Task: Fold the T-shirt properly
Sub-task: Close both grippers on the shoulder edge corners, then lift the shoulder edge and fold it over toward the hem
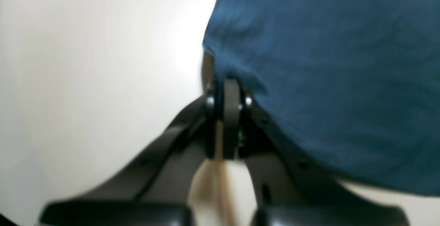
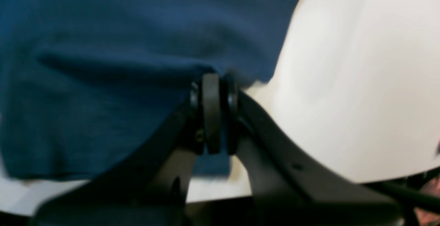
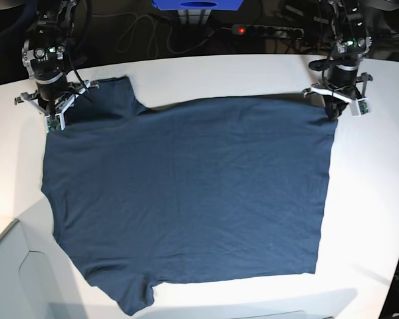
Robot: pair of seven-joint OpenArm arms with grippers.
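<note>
- Left wrist view: our left tool (image 1: 231, 81) is clenched on the edge of the T-shirt (image 1: 326, 81), its jaws pressed together with a fold of blue cloth pinched at their tips. The cloth fills the right of this view; the pale worktop (image 1: 86, 81) fills the left. The picture is blurred, so we cannot say which hem or corner this is from here alone.
- Right wrist view: our right tool (image 2: 211, 78) is likewise clenched on the T-shirt (image 2: 103, 64), the jaws closed on a corner of cloth. The cloth lies to the left, with a soft ridge running toward the jaws; bare worktop (image 2: 361, 81) lies to the right.
- Base view: the T-shirt (image 3: 186, 199) is spread out over the white worktop (image 3: 372, 199), its far edge held up by both tools, sleeves toward the left and bottom hem toward the right. The right tool (image 3: 51, 114) sits at the far left corner by the far sleeve; the left tool (image 3: 336, 105) sits at the far right corner of the hem. A power strip (image 3: 266, 30) lies beyond the far edge.
- Progress, as we judge it: no fold shows yet. The shirt is one layer, so we are at the start, with both far corners grasped. Every fold is left: far edge toward the near edge, sleeves tucked, then halved.
</note>
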